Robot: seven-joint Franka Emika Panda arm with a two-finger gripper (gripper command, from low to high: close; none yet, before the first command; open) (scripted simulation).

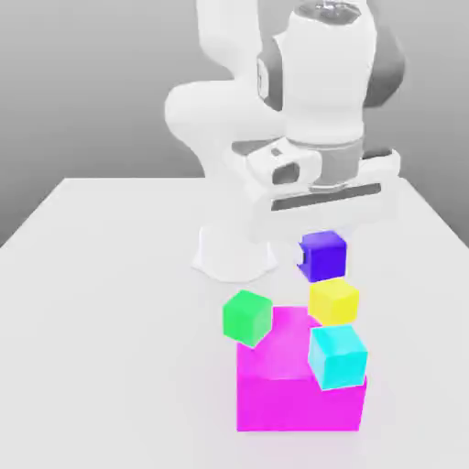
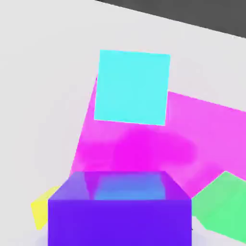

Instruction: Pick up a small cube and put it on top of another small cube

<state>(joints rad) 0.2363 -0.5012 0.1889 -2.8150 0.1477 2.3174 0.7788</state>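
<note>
- Green cube (image 1: 245,317), off toward the exterior view's left of the hand and lower, sits tilted against the corner of the magenta block (image 1: 293,398); it reads as clutter, not part of the stack to be built.
- Magenta block, well below the hand and nearer the camera, carries the cyan cube (image 1: 337,356) against its upper corner on the exterior view's right; both look like distractors.
- Violet-purple small cube (image 1: 322,256) hangs directly under the gripper (image 1: 322,229), lifted clear of the table (image 1: 110,275). The jaws are about the cube's width apart on it, so I judge it held for carrying.
- Yellow cube (image 1: 333,300) lies just beneath the held cube, slightly toward the exterior view's right; the two appear close but whether they touch I cannot tell. The hold above it suits a lowering onto its top face.
- Violet cube's look: plain, glossy, saturated, sharp-edged, its top face catching a bluish sheen in the hand view (image 2: 120,209), matching the yellow one in size.
</note>
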